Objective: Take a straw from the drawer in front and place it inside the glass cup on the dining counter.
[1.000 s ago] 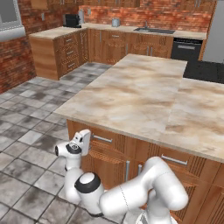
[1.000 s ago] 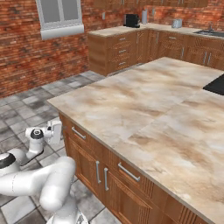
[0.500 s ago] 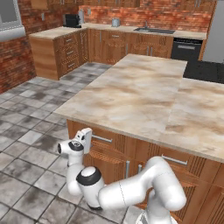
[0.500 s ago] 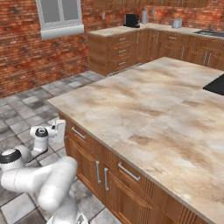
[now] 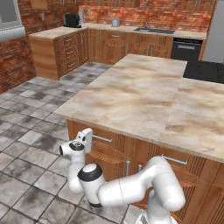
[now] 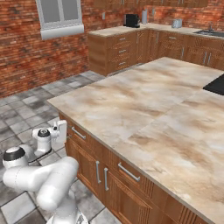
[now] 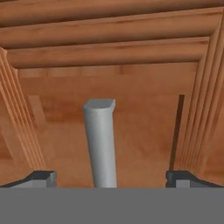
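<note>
Pincer (image 7: 111, 177) stood wide, its two dark fingertips (image 7: 41, 177) apart at the bottom corners of the hand view, holding nothing. Between them, in the lower middle of that frame, rose the silver bar handle (image 7: 100, 144) of the drawer (image 7: 131, 78), whose reddish-brown wood front spread across the top and sides. In the left base view the pincer (image 5: 89, 140) sat at lower left, close against the drawer (image 5: 109, 146) under the edge of the dining surface (image 5: 140, 92). In the right base view it appeared at middle left (image 6: 62, 131), just beside the handle (image 6: 78, 133) below the marbled top (image 6: 148, 105). The drawer was shut
</note>
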You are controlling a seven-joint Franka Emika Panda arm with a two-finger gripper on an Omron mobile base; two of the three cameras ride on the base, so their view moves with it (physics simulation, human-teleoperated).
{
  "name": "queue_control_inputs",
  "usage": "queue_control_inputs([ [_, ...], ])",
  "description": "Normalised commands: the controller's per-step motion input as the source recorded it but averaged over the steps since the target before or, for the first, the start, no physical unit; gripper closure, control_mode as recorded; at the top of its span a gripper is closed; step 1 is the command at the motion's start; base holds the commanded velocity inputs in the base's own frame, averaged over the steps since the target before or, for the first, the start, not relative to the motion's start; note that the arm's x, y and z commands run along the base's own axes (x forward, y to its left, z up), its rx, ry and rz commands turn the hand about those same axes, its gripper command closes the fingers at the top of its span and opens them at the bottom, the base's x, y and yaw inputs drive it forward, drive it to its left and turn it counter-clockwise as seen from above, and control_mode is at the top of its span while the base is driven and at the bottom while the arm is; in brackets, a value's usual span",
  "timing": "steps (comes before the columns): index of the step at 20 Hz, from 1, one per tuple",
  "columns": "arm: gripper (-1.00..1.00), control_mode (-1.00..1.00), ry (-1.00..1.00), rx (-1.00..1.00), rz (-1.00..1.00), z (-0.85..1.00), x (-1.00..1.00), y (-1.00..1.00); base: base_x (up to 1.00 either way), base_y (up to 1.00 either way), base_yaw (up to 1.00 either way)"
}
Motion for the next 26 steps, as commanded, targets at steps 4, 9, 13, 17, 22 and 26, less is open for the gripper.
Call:
queue_control_inputs([
  [4,-1.0,-1.0,-0.09,-0.13,0.0,-0.49,0.06,-0.06,0.0,0.0,0.0],
  [9,-1.0,-1.0,-0.07,-0.12,0.0,-0.46,0.11,-0.08,0.0,0.0,0.0],
  [13,-1.0,-1.0,-0.07,-0.12,0.0,-0.46,0.1,-0.09,0.0,0.0,0.0],
  [17,-1.0,-1.0,-0.07,-0.12,0.0,-0.5,0.11,-0.11,0.0,0.0,0.0],
  [22,-1.0,-1.0,-0.06,-0.12,0.0,-0.54,0.15,-0.09,0.0,0.0,0.0],
  [26,-1.0,-1.0,-0.06,-0.12,0.0,-0.55,0.15,-0.08,0.0,0.0,0.0],
])
